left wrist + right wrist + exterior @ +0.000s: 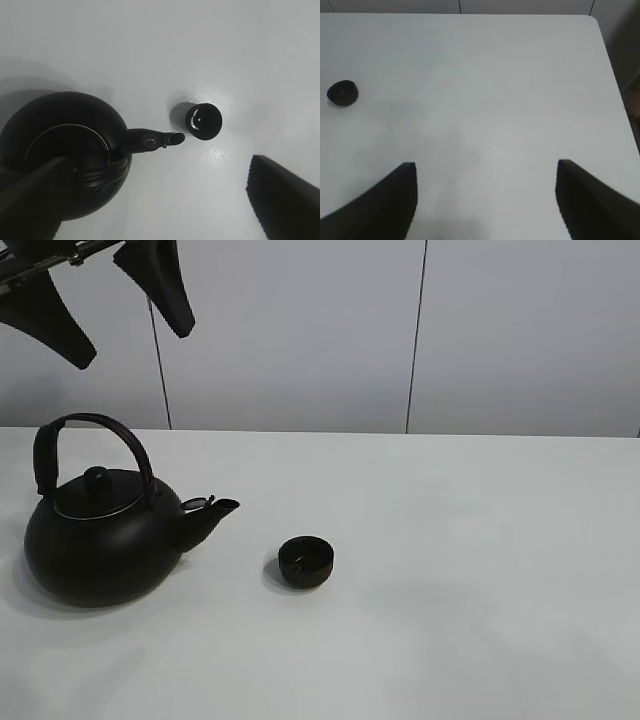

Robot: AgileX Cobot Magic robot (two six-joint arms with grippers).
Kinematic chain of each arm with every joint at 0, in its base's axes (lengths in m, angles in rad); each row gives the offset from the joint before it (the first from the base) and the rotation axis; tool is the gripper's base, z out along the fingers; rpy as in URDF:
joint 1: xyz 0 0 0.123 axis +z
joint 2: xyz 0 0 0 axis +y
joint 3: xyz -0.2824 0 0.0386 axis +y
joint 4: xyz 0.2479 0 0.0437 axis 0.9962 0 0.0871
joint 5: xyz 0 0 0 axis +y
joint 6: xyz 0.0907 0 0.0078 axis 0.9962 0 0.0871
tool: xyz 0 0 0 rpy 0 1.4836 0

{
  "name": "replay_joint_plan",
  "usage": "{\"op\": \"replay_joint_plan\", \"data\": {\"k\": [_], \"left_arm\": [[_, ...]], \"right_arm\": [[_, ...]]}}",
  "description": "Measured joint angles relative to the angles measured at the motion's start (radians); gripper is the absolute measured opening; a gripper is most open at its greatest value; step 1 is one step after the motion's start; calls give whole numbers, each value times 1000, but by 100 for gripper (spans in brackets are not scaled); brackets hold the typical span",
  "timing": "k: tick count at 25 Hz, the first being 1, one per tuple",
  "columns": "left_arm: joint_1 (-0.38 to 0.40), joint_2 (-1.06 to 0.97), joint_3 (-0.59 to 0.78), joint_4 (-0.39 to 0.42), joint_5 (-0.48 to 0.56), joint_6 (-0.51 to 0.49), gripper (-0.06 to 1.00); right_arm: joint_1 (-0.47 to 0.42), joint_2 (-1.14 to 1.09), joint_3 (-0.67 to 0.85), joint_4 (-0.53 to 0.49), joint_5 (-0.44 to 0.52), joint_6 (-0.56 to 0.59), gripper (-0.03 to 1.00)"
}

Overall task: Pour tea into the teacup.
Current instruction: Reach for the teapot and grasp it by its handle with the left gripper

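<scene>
Exterior high view: left gripper (134,346) hangs above the kettle (100,540), jaws spread, empty; right gripper (485,200), out of that view, has its jaws apart too. The teacup (306,561) sits just right of the spout (222,508). I'd drop off-centre onto the handle (95,425), though depth's hard to judge.

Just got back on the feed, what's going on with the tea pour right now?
Nothing is held yet. The left gripper hangs open above the kettle, its fingers clear of the arched handle. The kettle stands upright on the table with its spout toward the teacup, which sits apart from it. The right gripper is open too, over bare table off to one side of the cup. Pouring has not begun.
</scene>
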Motion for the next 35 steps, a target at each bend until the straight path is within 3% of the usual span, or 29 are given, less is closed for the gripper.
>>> {"op": "replay_joint_plan", "data": {"k": [10,35], "left_arm": [[0,0,0,0,0,0,68],[0,0,0,0,0,0,68]], "right_arm": [[12,0,76,15,-62,21,52],[12,0,76,24,-73,31,52]]}}
